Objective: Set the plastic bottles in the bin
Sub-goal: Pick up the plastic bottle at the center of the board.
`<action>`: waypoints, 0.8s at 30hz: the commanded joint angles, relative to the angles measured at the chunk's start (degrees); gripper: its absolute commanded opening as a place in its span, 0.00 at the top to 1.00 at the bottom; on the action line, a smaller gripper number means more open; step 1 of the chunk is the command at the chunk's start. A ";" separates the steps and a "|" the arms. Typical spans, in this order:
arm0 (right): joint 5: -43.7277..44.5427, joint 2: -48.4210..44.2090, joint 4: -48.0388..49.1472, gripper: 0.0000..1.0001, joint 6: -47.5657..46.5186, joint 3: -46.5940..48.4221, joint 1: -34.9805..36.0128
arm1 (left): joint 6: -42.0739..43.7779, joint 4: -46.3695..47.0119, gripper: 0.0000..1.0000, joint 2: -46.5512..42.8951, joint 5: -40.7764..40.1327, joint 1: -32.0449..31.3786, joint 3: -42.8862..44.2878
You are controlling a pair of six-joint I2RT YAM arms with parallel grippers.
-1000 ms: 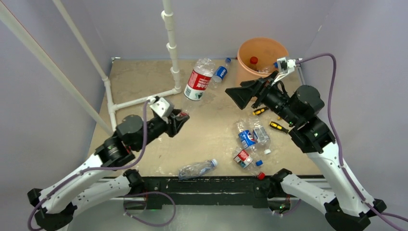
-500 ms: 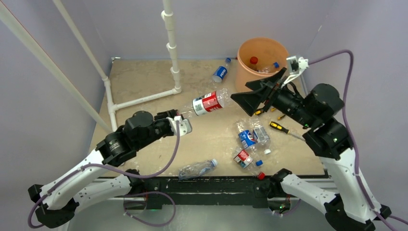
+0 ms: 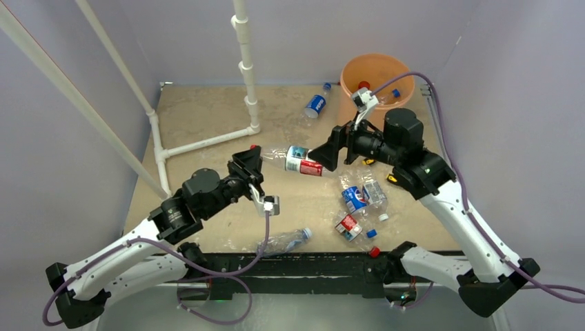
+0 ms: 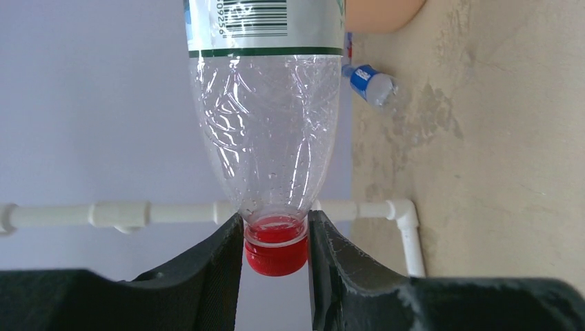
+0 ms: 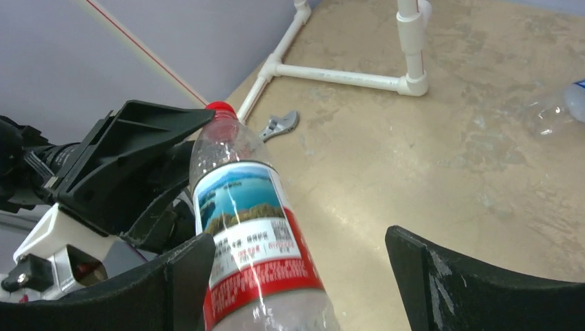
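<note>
The tabletop point(image 3: 207, 117) is showing bare sandy surface across its far-left half, walled in on three sides. A white pipe frame point(image 3: 207, 141) is cutting across that left side, one post rising at the back.

The bin point(image 3: 376, 67) is sitting in the far-right corner, tight to the back wall and the tabletop's right edge. A red-capped bottle point(image 3: 363, 86) is lying inside it.

The left tool point(image 3: 254, 160) is clamping the red cap of the big red-label bottle point(image 3: 298, 161), holding it off the surface over mid-tabletop, roughly level, base pointing right. The left wrist view has the fingers point(image 4: 224, 262) pinching the cap itself.

The right tool point(image 3: 330, 150) is standing wide open around that bottle's base end. In its wrist view one finger point(image 5: 193, 255) is right beside the label and the other is well clear; whether it is touching, I cannot tell.

A blue-label bottle point(image 3: 316, 105) is lying just left of the bin. A crushed cluster point(image 3: 359, 196) is lying under the right arm. A clear bottle point(image 3: 283, 241) is lying at the near edge. A wrench point(image 5: 276, 125) is lying near the pipe frame.
</note>
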 commanded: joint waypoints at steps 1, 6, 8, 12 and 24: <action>-3.37 -1.20 8.25 0.01 -1.00 -0.61 -0.12 | 9.19 6.56 1.00 1.62 7.32 -0.29 -0.09; -9.77 5.09 1.50 0.01 -5.99 3.63 -0.12 | 16.31 4.31 1.00 4.59 7.03 -1.00 1.24; -11.61 5.33 1.35 0.01 -6.35 2.68 -0.13 | 19.16 3.70 1.00 5.24 4.45 -1.62 1.73; -9.34 4.81 0.31 0.01 -5.85 -0.27 -0.13 | 24.09 3.97 1.00 4.56 0.97 -1.92 0.92; -11.39 5.65 1.05 0.01 -5.28 -7.26 2.82 | 31.12 3.21 1.00 3.91 -2.48 -2.48 0.44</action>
